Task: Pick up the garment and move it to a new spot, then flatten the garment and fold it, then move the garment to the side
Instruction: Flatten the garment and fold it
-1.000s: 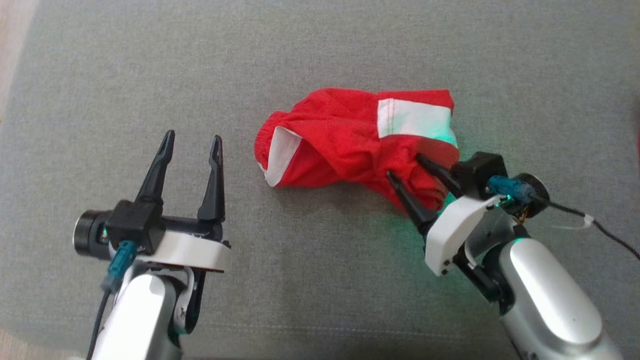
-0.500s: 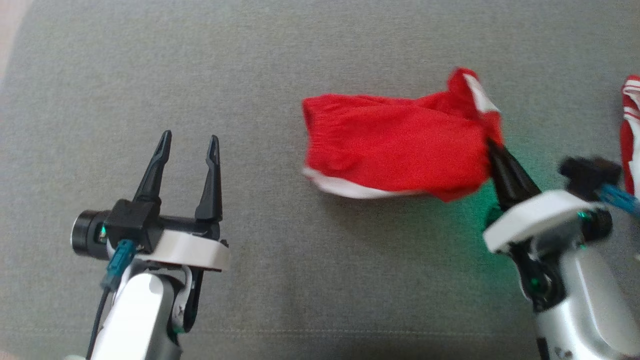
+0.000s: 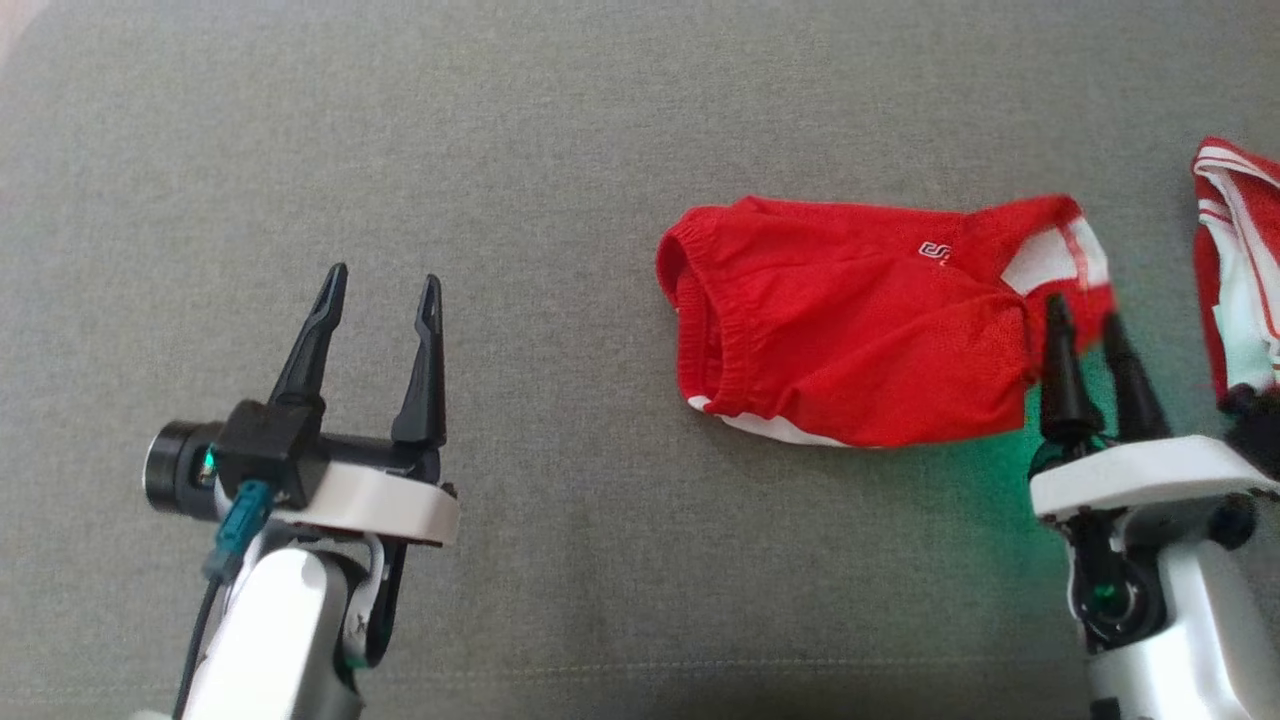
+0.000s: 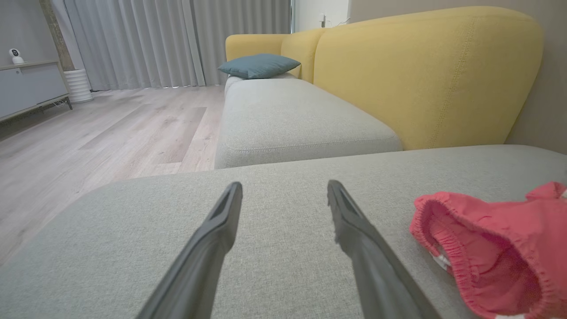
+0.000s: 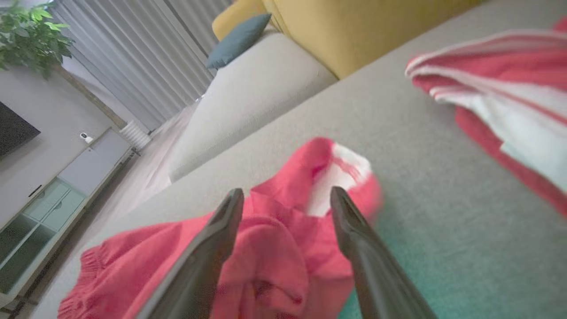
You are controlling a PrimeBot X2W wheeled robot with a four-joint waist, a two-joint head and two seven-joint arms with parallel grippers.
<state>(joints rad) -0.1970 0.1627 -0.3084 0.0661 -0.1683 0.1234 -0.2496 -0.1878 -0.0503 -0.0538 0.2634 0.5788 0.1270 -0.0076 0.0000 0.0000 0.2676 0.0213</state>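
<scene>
1. holds nothing in the right gripper (image 3: 1083, 312): spread wide, tips at the right end of the shorts (image 3: 860, 330), above or on the cloth; cannot tell which.
2. holds nothing in the left gripper (image 3: 384, 275) either: wide open, well apart from the shorts.
3. leaves the shorts bunched and partly doubled on the grey cushion (image 3: 600, 120), right of the middle, not yet flat.
4. could drag a fold along on pulling away, through a fingertip caught in the mesh.
5. could pinch both layers together while flattening, pressing creases in.
6. could snag the striped garment (image 3: 1235, 270) lying near on the right, by reaching too wide.
</scene>
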